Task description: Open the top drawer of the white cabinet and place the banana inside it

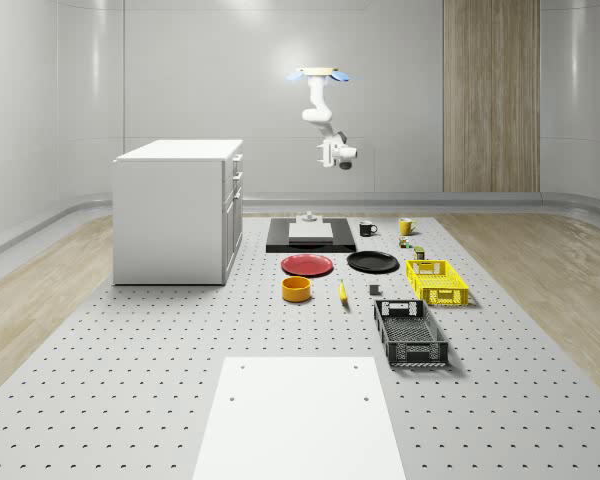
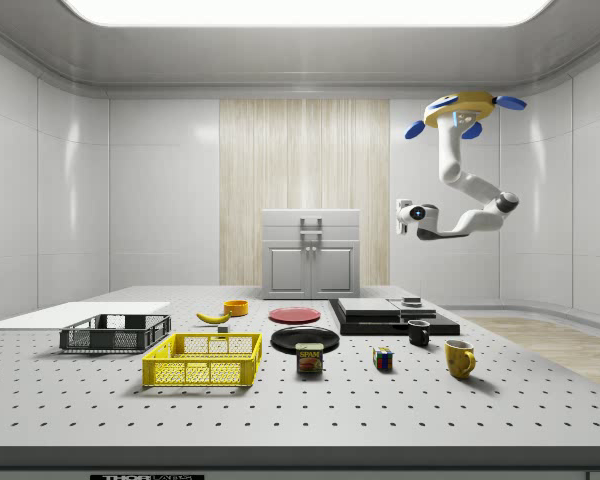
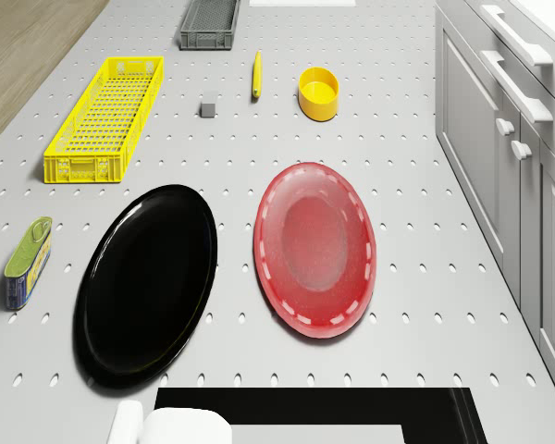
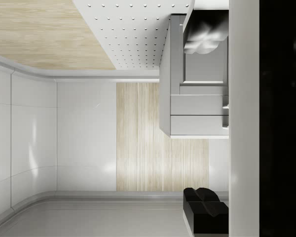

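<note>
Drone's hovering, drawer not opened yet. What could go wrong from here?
1. The top drawer handle sits close above the next one, so the hand, high and apart from the white cabinet, might catch the wrong drawer.
2. The banana lies near the orange bowl; a grasp could knock it.

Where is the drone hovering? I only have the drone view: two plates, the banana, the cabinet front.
Observer: The drone hovers high over the black platform at the table's far end in the whole-scene view.
Operator: And the hand?
Observer: The hand hangs in the air, about level with the top of the cabinet and well to its right in the side view, touching nothing.
Operator: Anything outside my picture?
Observer: A yellow mug stands near the side view's right, by a black mug.
</note>
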Tool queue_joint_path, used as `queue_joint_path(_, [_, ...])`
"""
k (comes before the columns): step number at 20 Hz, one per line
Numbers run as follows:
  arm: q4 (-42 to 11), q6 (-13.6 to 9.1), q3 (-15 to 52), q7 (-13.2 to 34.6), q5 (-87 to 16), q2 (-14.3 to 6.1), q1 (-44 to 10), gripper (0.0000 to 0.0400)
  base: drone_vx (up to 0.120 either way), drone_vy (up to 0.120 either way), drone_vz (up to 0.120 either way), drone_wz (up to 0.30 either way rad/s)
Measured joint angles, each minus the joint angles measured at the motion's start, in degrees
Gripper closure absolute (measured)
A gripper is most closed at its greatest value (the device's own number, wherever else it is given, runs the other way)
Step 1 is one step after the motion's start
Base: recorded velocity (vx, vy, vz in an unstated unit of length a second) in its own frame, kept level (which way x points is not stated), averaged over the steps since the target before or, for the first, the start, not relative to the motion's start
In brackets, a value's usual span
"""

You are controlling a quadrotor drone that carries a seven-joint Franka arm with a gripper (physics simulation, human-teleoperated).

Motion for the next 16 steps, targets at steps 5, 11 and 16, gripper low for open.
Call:
queue_joint_path(5, [-0.16, 1.19, -0.57, 0.73, -0.89, -1.21, 1.35, 0.0000, 0.120, -0.120, 0.000, 0.000])
queue_joint_path(11, [-0.34, 2.52, -1.17, 1.58, -1.92, -2.59, 2.84, 0.0000, 0.120, -0.120, 0.000, 0.000])
queue_joint_path(16, [-0.48, 3.56, -1.61, 2.26, -2.74, -3.69, 3.98, 0.0000, 0.120, -0.120, 0.000, 0.000])
